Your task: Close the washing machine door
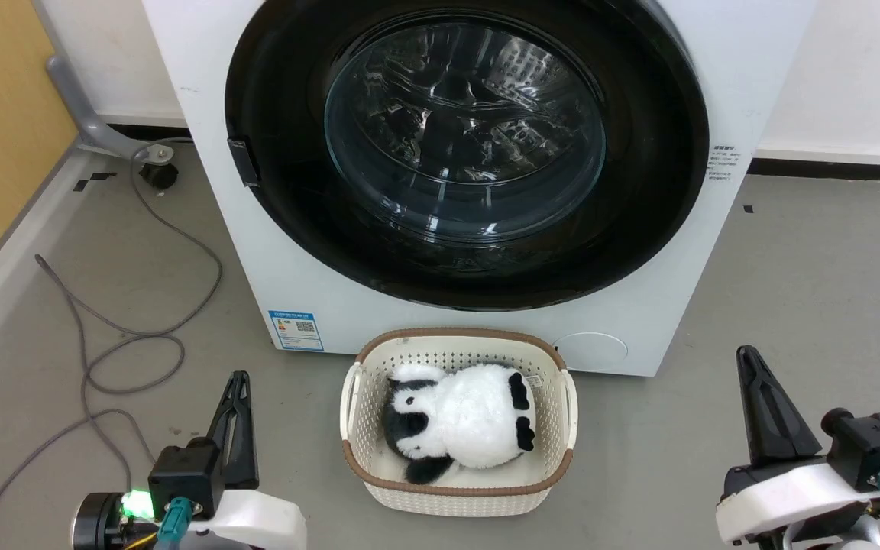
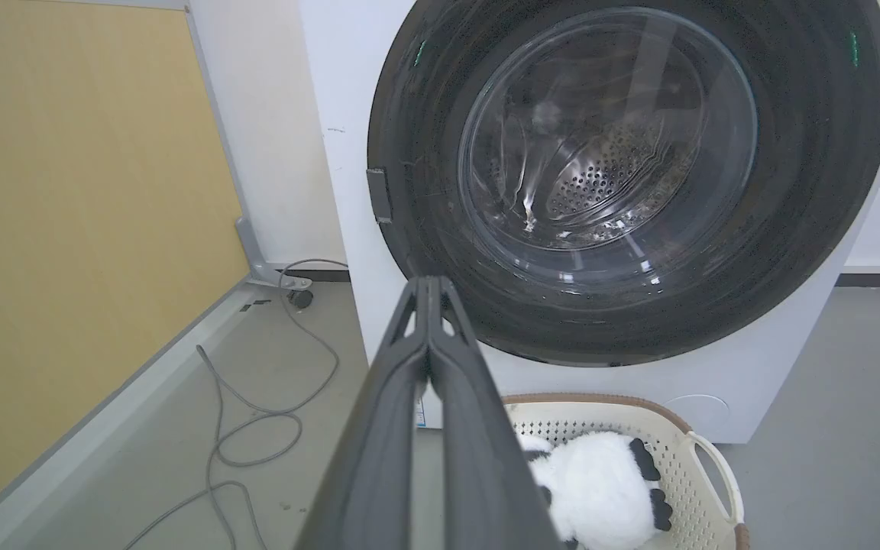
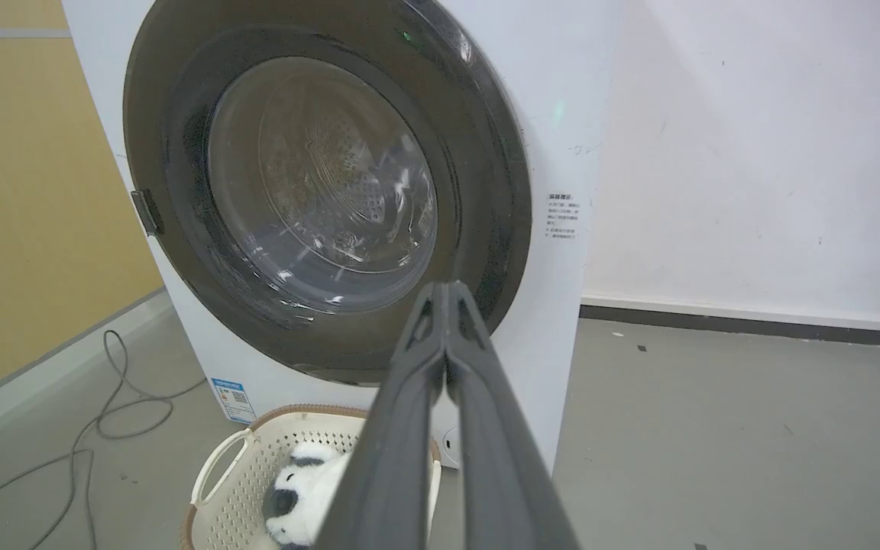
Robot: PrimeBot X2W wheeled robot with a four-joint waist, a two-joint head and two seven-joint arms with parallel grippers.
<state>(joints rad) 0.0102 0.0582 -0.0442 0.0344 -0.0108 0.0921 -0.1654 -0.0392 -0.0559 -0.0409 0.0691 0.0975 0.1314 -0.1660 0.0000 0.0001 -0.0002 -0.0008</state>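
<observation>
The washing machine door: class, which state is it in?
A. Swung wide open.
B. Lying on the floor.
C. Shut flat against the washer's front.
C: the washing machine door sits flush against the front of the washing machine, with no gap showing at its rim.

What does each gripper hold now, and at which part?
Nothing is held. The left gripper and the right gripper both have their fingers shut together, empty, away from the washing machine door.

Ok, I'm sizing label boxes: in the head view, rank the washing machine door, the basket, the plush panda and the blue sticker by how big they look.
1. washing machine door
2. basket
3. plush panda, lying inside the basket
4. blue sticker
No close calls.
</observation>
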